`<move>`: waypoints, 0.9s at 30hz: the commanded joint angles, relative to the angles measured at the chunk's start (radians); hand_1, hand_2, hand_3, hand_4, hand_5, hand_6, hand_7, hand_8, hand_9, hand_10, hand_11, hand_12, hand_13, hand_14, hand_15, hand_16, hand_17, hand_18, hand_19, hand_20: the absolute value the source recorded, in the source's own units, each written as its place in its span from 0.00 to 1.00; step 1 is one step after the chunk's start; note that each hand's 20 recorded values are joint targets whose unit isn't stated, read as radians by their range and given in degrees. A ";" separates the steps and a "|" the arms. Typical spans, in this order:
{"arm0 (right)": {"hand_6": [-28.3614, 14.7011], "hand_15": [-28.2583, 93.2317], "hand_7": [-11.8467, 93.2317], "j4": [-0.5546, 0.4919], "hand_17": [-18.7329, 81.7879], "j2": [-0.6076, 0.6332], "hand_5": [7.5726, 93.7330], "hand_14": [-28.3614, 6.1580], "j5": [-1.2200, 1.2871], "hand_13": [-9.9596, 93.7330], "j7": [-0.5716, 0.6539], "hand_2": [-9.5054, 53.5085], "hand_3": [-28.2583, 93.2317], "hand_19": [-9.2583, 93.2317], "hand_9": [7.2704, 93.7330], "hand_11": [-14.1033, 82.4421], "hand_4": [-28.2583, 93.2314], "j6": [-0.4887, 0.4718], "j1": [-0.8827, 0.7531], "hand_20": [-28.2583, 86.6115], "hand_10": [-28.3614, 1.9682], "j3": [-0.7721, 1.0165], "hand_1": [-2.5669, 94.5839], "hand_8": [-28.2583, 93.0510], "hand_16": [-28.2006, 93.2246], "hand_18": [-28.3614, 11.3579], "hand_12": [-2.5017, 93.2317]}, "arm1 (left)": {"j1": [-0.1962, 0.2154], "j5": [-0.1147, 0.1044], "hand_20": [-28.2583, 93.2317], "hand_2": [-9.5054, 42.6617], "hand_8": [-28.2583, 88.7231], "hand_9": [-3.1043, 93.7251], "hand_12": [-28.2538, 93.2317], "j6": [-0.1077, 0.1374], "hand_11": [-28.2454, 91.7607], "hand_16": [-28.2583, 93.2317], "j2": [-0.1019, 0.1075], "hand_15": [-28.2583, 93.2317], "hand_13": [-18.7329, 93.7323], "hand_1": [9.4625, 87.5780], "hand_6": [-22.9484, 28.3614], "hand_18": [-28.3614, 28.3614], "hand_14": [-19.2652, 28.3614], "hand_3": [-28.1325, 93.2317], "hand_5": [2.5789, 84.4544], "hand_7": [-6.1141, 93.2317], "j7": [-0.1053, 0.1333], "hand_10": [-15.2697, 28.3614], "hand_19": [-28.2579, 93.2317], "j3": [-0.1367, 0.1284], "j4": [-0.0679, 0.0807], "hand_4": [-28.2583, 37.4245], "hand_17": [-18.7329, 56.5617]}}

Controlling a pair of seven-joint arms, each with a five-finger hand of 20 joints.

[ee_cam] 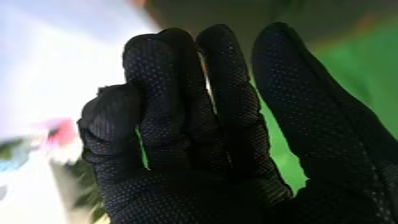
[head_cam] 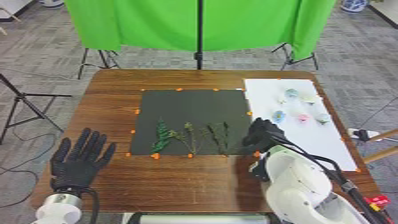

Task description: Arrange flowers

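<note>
"Flowers (head_cam: 303, 118) first: how many in the head view?"

"Six small heads, lying loosely apart on one white sheet (head_cam: 311, 145) at the desk's (head_cam: 182, 185) right side. One is pink, two are blue, the rest pale."

"And the greenery?"

"Three clumps of it, side by side on the near part of one dark sheet (head_cam: 182, 107): a full leafy sprig (head_cam: 162, 137), then a thin branching one (head_cam: 191, 139), then a darker clump (head_cam: 218, 132), whose stems I can't count."

"The hands?"

"Two. The left hand (head_cam: 80, 157) is beside the dark sheet, fingers slightly apart and empty. The right hand (head_cam: 264, 135) is at that sheet's near right corner, close to the darker clump."

"What's the desk like?"

"Brown, wood-grained, with orange tape (head_cam: 155, 156) around the dark sheet. Past it there's a green cloth (head_cam: 133, 25) with a black pole (head_cam: 200, 37) before it, a patterned grey floor (head_cam: 43, 55), and a blue-and-white vase (head_cam: 354, 5)."

"Now the right wrist view?"

"The right hand (ee_cam: 187, 195) is partly open: fingers mostly straight, thumb tip close to the next finger's, holding nothing. Beyond are a blurred pink flower, a bluish one, some green leaves and the green cloth."
</note>
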 commanded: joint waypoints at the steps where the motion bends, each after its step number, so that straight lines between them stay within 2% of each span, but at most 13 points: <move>1: 0.52 0.68 0.34 0.091 0.50 0.066 0.62 0.42 -0.102 0.66 -0.140 0.03 0.88 0.87 0.65 0.39 0.07 0.208 0.004 0.56 0.31 0.088 0.47 0.21 0.50 0.13 0.26 | 0.022 0.003 0.39 0.46 0.14 0.45 0.33 0.004 0.46 0.18 -0.011 0.59 0.46 0.25 0.57 0.77 0.72 0.84 0.49 0.27 0.002 0.70 0.56 0.002 -0.001 0.00 0.19; 2: 0.52 0.68 0.34 0.088 0.49 0.054 0.59 0.39 -0.050 0.64 -0.107 0.03 0.89 0.86 0.62 0.37 0.08 0.166 0.004 0.55 0.29 0.112 0.46 0.16 0.47 0.13 0.25 | 0.021 0.001 0.39 0.46 0.14 0.45 0.33 0.003 0.46 0.18 -0.010 0.59 0.46 0.25 0.57 0.77 0.72 0.84 0.49 0.27 0.006 0.70 0.56 0.003 0.002 0.00 0.19; 3: 0.50 0.68 0.32 0.095 0.48 0.050 0.56 0.35 -0.015 0.60 -0.098 0.03 0.89 0.86 0.58 0.36 0.07 0.176 0.002 0.55 0.27 0.126 0.45 0.16 0.44 0.13 0.24 | 0.023 -0.008 0.39 0.46 0.14 0.45 0.33 0.008 0.46 0.18 -0.011 0.59 0.46 0.25 0.57 0.77 0.72 0.84 0.49 0.27 0.012 0.70 0.56 0.002 -0.001 0.00 0.19; 5: 0.46 0.68 0.29 0.135 0.46 0.049 0.48 0.28 -0.049 0.54 -0.082 0.01 0.90 0.86 0.47 0.33 0.07 0.192 0.017 0.55 0.21 0.119 0.44 0.16 0.40 0.12 0.23 | 0.030 -0.003 0.39 0.46 0.14 0.45 0.33 0.003 0.46 0.18 -0.012 0.59 0.46 0.25 0.57 0.77 0.73 0.83 0.49 0.27 0.012 0.70 0.56 -0.003 -0.003 0.00 0.19; 9: 0.45 0.67 0.27 0.187 0.45 0.056 0.42 0.27 -0.035 0.49 -0.098 0.00 0.91 0.85 0.40 0.30 0.05 0.152 0.058 0.54 0.20 0.111 0.45 0.16 0.37 0.11 0.21 | 0.029 -0.003 0.39 0.46 0.14 0.45 0.33 0.002 0.46 0.18 -0.010 0.59 0.46 0.25 0.57 0.77 0.72 0.84 0.49 0.27 0.015 0.70 0.56 -0.003 0.001 0.00 0.19; 10: 0.45 0.67 0.27 0.196 0.44 0.056 0.42 0.27 -0.035 0.49 -0.104 0.00 0.91 0.85 0.39 0.30 0.05 0.135 0.068 0.54 0.21 0.108 0.45 0.16 0.37 0.11 0.21 | 0.028 -0.008 0.39 0.46 0.14 0.45 0.33 0.005 0.46 0.18 -0.011 0.59 0.46 0.25 0.57 0.77 0.72 0.84 0.49 0.27 0.016 0.70 0.56 -0.005 -0.001 0.00 0.19; 12: 0.47 0.66 0.27 0.223 0.44 0.056 0.41 0.27 -0.040 0.48 -0.116 0.00 0.91 0.85 0.38 0.29 0.04 0.128 0.093 0.54 0.24 0.090 0.46 0.15 0.36 0.11 0.20 | 0.030 -0.002 0.39 0.45 0.14 0.45 0.33 -0.001 0.46 0.18 -0.012 0.59 0.46 0.25 0.57 0.77 0.72 0.84 0.49 0.27 0.017 0.70 0.56 -0.004 -0.001 0.00 0.19; 14: 0.47 0.65 0.27 0.244 0.44 0.055 0.41 0.27 -0.027 0.48 -0.114 0.00 0.91 0.85 0.38 0.29 0.04 0.115 0.120 0.54 0.25 0.075 0.46 0.15 0.36 0.11 0.20 | 0.021 -0.006 0.39 0.45 0.14 0.45 0.33 -0.002 0.46 0.18 -0.011 0.59 0.46 0.25 0.57 0.77 0.72 0.84 0.49 0.27 0.013 0.70 0.56 0.003 0.003 0.00 0.19; 19: 0.47 0.64 0.27 0.299 0.44 0.049 0.39 0.28 -0.039 0.48 -0.111 0.00 0.91 0.85 0.35 0.27 0.02 0.122 0.170 0.54 0.25 0.021 0.46 0.15 0.35 0.11 0.19 | 0.011 -0.006 0.39 0.45 0.14 0.45 0.33 0.004 0.46 0.18 -0.014 0.59 0.46 0.25 0.57 0.77 0.72 0.84 0.49 0.27 0.004 0.70 0.56 0.009 0.007 0.00 0.19; 22: 0.49 0.64 0.28 0.331 0.46 0.031 0.40 0.31 -0.020 0.50 -0.076 0.00 0.91 0.86 0.37 0.28 0.01 0.060 0.196 0.54 0.27 0.007 0.48 0.15 0.35 0.11 0.19 | 0.007 -0.006 0.39 0.45 0.14 0.45 0.33 0.009 0.46 0.18 -0.014 0.59 0.46 0.25 0.58 0.77 0.72 0.84 0.49 0.27 0.002 0.70 0.56 0.007 0.009 0.00 0.19; 24: 0.51 0.64 0.29 0.338 0.47 0.020 0.43 0.32 -0.005 0.52 -0.036 0.00 0.91 0.87 0.39 0.29 0.01 0.015 0.201 0.54 0.26 0.009 0.53 0.14 0.36 0.12 0.19 | 0.004 -0.003 0.39 0.45 0.14 0.45 0.33 0.008 0.46 0.19 -0.014 0.59 0.46 0.25 0.58 0.77 0.72 0.84 0.49 0.27 -0.001 0.70 0.56 0.007 0.009 0.00 0.19; 26: 0.53 0.67 0.31 0.348 0.48 0.017 0.48 0.34 -0.018 0.53 -0.027 0.00 0.90 0.89 0.43 0.31 0.00 0.026 0.195 0.55 0.25 0.002 0.58 0.14 0.37 0.12 0.20 | 0.007 -0.003 0.39 0.45 0.14 0.45 0.33 0.006 0.46 0.19 -0.014 0.59 0.46 0.25 0.58 0.77 0.72 0.84 0.49 0.27 -0.003 0.70 0.56 0.007 0.008 0.00 0.19; 27: 0.54 0.66 0.32 0.351 0.49 0.017 0.50 0.38 -0.024 0.54 -0.021 0.00 0.88 0.90 0.45 0.33 0.00 0.025 0.192 0.56 0.27 -0.001 0.60 0.14 0.42 0.13 0.21 | 0.006 -0.004 0.39 0.45 0.14 0.45 0.33 0.009 0.46 0.19 -0.014 0.59 0.46 0.25 0.58 0.77 0.72 0.84 0.49 0.27 -0.004 0.70 0.56 0.007 0.008 0.00 0.19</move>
